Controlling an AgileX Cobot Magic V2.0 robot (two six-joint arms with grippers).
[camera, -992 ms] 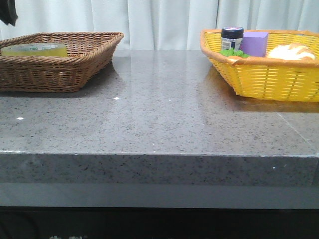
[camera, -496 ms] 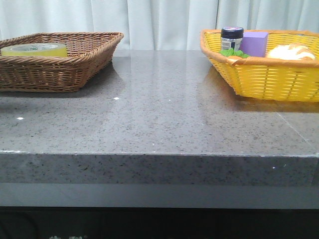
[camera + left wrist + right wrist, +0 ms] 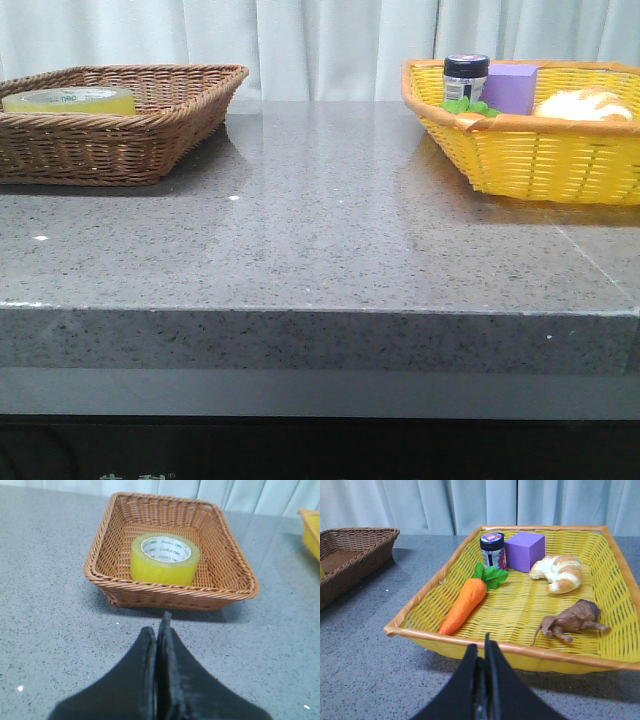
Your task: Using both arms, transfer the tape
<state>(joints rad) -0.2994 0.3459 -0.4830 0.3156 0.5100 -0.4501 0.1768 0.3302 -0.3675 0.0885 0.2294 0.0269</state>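
Observation:
The yellow tape (image 3: 165, 559) lies flat inside the brown wicker basket (image 3: 120, 587), its white core with green print facing up. From the front its top edge (image 3: 68, 100) shows over the basket's rim at far left. My left gripper (image 3: 159, 627) is shut and empty, held back over the grey table short of that basket's near wall. Before the near rim of the yellow basket (image 3: 530, 650), my right gripper (image 3: 482, 647) is shut, with nothing in it. Neither arm appears in the front view.
The yellow basket (image 3: 540, 150) at the right holds a carrot (image 3: 465, 602), a dark-lidded jar (image 3: 493, 550), a purple cube (image 3: 525, 551), a croissant (image 3: 559, 571) and a brown toy animal (image 3: 572, 620). White curtains hang behind the grey stone table (image 3: 320, 240).
A dark piece of the left arm that showed at the top left corner earlier has left the front view. The baskets and tape have not moved.

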